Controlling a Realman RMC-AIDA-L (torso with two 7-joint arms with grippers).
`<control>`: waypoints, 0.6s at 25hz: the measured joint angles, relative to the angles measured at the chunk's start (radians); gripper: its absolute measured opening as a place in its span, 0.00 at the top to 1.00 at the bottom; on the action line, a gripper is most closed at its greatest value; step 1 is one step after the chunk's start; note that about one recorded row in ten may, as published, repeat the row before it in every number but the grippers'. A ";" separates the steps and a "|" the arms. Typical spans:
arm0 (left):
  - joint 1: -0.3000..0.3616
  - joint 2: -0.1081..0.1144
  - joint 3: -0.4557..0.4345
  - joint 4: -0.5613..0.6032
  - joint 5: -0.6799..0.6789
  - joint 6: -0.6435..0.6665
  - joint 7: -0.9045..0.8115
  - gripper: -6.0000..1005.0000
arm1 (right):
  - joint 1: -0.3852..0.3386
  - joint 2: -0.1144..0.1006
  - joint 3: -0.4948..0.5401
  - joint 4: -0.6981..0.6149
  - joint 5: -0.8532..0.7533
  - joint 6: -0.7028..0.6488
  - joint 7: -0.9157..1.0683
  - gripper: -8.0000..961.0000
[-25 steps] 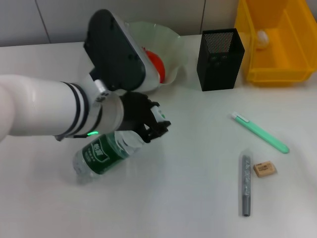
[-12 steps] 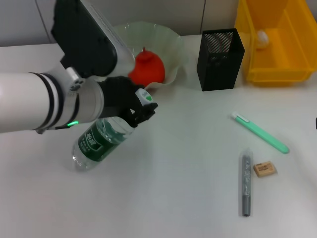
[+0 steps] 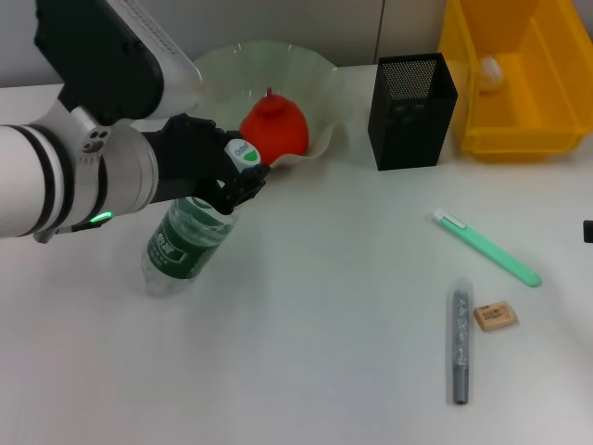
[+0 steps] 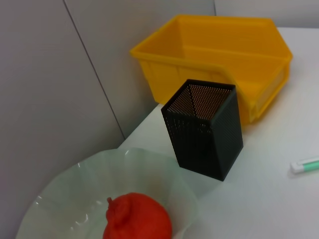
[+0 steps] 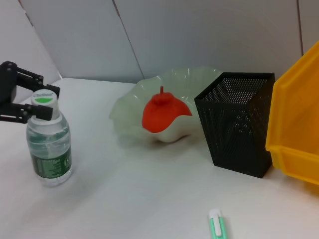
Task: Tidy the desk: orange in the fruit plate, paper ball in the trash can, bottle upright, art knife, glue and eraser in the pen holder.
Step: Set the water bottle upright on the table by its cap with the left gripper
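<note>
1. White desk (image 3: 306, 371), grey wall behind.
2. At the left, the left gripper (image 3: 233, 174) pinches the bottle (image 3: 185, 243) at its cap, nearly upright on the desk.
3. Best to settle the base flat before letting go.

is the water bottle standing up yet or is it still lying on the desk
Nearly upright. The bottle still leans a little, cap on top, in the right wrist view. The left gripper is shut on its cap.
</note>
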 joint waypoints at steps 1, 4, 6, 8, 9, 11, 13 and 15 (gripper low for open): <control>0.007 0.000 -0.001 0.007 -0.004 -0.001 0.000 0.56 | 0.000 0.000 0.000 0.002 0.000 0.003 0.000 0.27; 0.022 0.000 -0.006 0.019 -0.027 -0.006 0.008 0.56 | 0.000 0.000 0.000 0.003 -0.002 0.007 0.000 0.27; 0.032 0.000 -0.018 0.023 -0.061 -0.011 0.027 0.56 | 0.003 0.000 0.000 0.003 -0.009 0.007 0.001 0.27; 0.043 0.000 -0.039 0.025 -0.111 -0.013 0.053 0.56 | 0.005 0.000 0.000 0.003 -0.014 0.007 0.001 0.27; 0.047 0.000 -0.048 0.025 -0.132 -0.014 0.064 0.56 | 0.005 0.000 0.000 0.003 -0.015 0.007 0.001 0.27; 0.058 0.000 -0.064 0.026 -0.160 -0.018 0.082 0.56 | 0.006 0.000 0.000 0.003 -0.015 0.007 0.001 0.27; 0.067 0.000 -0.073 0.026 -0.170 -0.024 0.089 0.56 | 0.007 0.000 0.000 0.003 -0.016 0.007 0.001 0.27; 0.075 0.000 -0.078 0.027 -0.172 -0.028 0.091 0.56 | 0.008 0.000 0.000 0.003 -0.017 0.007 0.001 0.27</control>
